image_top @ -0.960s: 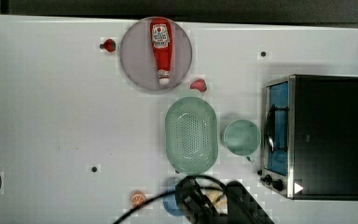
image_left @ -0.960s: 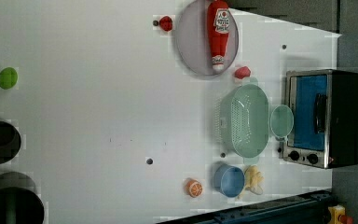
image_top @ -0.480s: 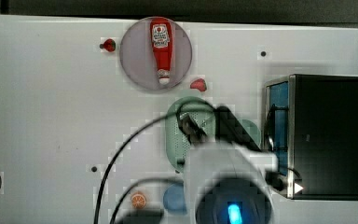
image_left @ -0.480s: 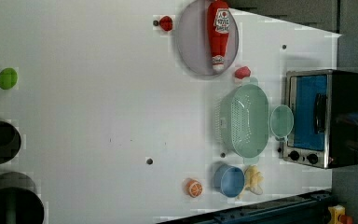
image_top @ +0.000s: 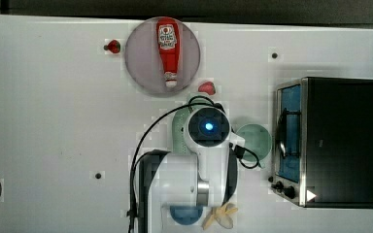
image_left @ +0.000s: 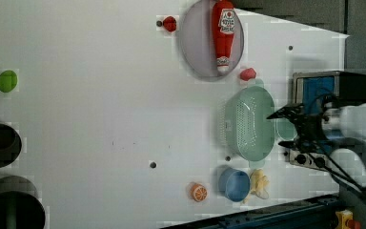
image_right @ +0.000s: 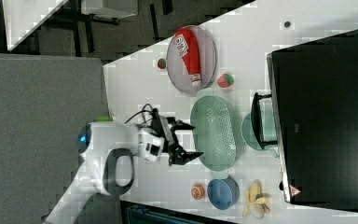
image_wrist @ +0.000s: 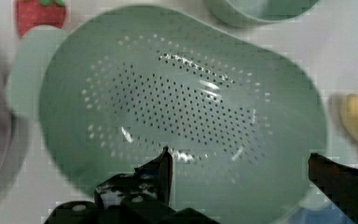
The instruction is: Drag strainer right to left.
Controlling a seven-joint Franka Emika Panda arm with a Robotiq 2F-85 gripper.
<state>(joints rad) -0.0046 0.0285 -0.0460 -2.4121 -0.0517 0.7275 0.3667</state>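
Note:
The strainer (image_left: 248,123) is a pale mint-green oval colander dotted with small holes, standing on the white table beside the toaster oven. It sits between the plate and the blue bowl (image_right: 213,133). My gripper (image_right: 193,140) hangs open just above it, with nothing between the fingers. In the wrist view the strainer (image_wrist: 182,107) lies under the gripper (image_wrist: 242,172), one black fingertip (image_wrist: 161,168) over its inside and the other over its rim. In the top view my arm (image_top: 209,127) covers most of the strainer (image_top: 177,128).
A green cup (image_left: 286,129) sits between the strainer and the toaster oven (image_top: 330,141). A plate (image_left: 195,43) holds a ketchup bottle (image_left: 223,31), with a strawberry (image_left: 248,74) beside it. Blue bowl (image_left: 234,184), banana (image_left: 259,183) and orange (image_left: 199,192) lie by the table's edge.
My arm has swung in from the top view's bottom edge and now stands over the strainer. The strainer and the other objects have not moved.

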